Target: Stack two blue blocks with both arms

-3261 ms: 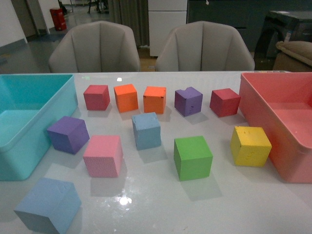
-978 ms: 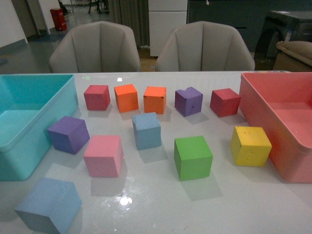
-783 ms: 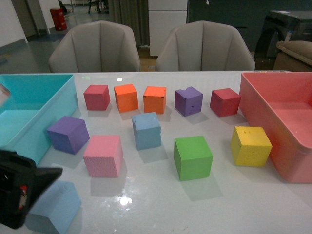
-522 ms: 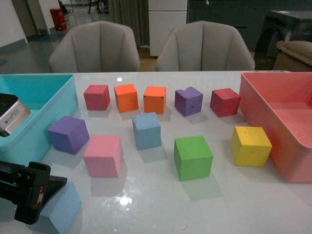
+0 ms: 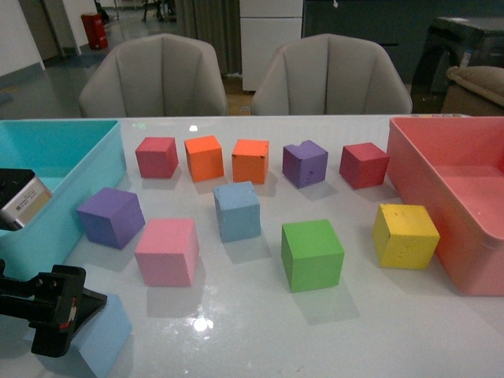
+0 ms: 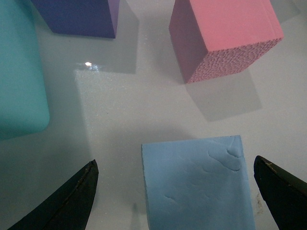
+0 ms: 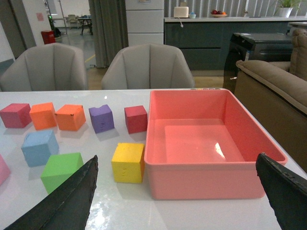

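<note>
One blue block sits mid-table, also in the right wrist view. The other blue block lies at the near left corner, partly hidden by my left gripper. In the left wrist view this block lies between the two black fingers. The left gripper is open, straddling the block, with gaps on both sides. My right gripper is open and empty, facing the pink bin; it is out of the front view.
A turquoise bin stands at the left and a pink bin at the right. A purple cube and a pink cube are near the left gripper. Green, yellow, red and orange cubes lie around.
My left gripper has come into the front view at the lower left and settled over the near blue block. The other cubes have not moved.
</note>
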`<state>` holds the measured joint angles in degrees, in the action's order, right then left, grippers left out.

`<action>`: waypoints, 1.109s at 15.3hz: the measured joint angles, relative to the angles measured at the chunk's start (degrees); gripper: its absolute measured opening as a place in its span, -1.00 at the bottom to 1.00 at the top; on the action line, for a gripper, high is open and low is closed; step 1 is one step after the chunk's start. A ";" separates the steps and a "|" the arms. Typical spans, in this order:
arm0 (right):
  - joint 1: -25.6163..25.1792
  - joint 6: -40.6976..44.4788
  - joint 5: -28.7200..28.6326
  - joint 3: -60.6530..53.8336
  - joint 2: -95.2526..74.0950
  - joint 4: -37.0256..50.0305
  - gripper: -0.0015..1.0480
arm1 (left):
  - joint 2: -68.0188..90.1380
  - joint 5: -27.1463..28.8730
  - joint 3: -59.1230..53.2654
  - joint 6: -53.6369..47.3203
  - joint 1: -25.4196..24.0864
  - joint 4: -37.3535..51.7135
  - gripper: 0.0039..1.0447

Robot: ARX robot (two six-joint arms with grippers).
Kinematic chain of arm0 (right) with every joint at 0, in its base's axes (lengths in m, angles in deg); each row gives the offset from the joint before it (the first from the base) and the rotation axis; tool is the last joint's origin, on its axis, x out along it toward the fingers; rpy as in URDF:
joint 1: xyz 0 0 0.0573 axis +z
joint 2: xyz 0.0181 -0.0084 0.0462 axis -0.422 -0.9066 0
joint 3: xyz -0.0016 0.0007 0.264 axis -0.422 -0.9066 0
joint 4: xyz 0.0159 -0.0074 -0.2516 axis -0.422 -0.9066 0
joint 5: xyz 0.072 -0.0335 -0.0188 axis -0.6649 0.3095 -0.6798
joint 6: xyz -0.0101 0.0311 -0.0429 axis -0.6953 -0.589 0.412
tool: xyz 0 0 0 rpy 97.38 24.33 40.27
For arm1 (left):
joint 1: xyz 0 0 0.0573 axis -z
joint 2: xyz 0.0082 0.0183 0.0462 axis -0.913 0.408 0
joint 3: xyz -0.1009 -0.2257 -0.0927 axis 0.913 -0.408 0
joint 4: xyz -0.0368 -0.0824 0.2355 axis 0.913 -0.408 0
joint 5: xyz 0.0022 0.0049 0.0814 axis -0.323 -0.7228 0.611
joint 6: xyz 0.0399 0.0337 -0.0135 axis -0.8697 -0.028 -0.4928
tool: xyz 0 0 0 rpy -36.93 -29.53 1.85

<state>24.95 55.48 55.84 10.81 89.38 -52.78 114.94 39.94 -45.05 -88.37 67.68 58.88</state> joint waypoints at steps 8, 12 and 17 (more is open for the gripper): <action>0.00 0.00 0.00 0.02 0.00 0.00 0.88 | 6.01 1.07 0.13 0.04 1.18 3.48 0.88; 0.00 0.00 0.00 0.02 0.00 0.00 0.87 | 9.79 1.77 0.15 0.04 1.81 5.92 0.88; 0.00 0.00 0.00 0.02 0.00 0.00 0.87 | 8.55 3.67 -0.26 -0.44 3.54 4.74 0.08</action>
<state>24.95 55.48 55.84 10.83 89.38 -52.78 123.49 43.62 -45.31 -88.81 71.22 63.62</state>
